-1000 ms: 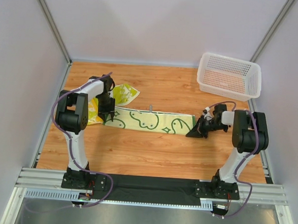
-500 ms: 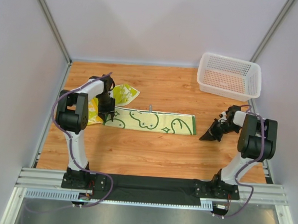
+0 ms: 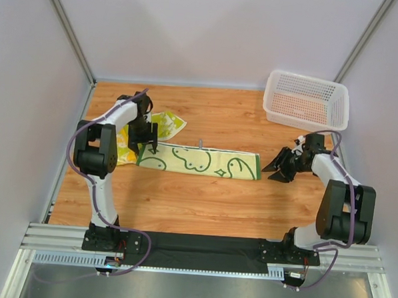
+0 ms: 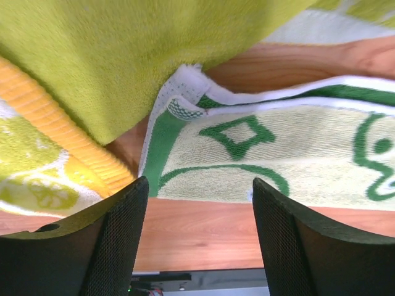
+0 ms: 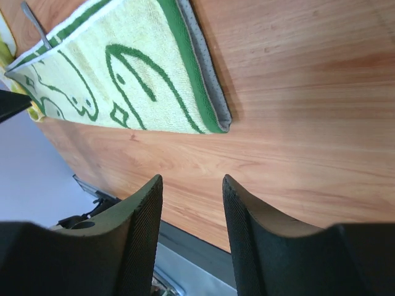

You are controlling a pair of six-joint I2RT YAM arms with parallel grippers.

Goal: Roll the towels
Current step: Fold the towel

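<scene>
Left claw (image 4: 200, 185): spread, empty, above one end of the strip towel (image 3: 198, 161). The corner curl there shows only in its wrist view. Crumpled yellow towel (image 4: 111, 68) just beyond. Right claw (image 5: 191, 185): spread, empty, just off the opposite end. Basket (image 3: 305, 101): overhead view only.

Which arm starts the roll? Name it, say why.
Right: the right gripper, open, moves in on the right end of the long cream towel with green figures; the left gripper, also open, lifts away from its other end.
</scene>
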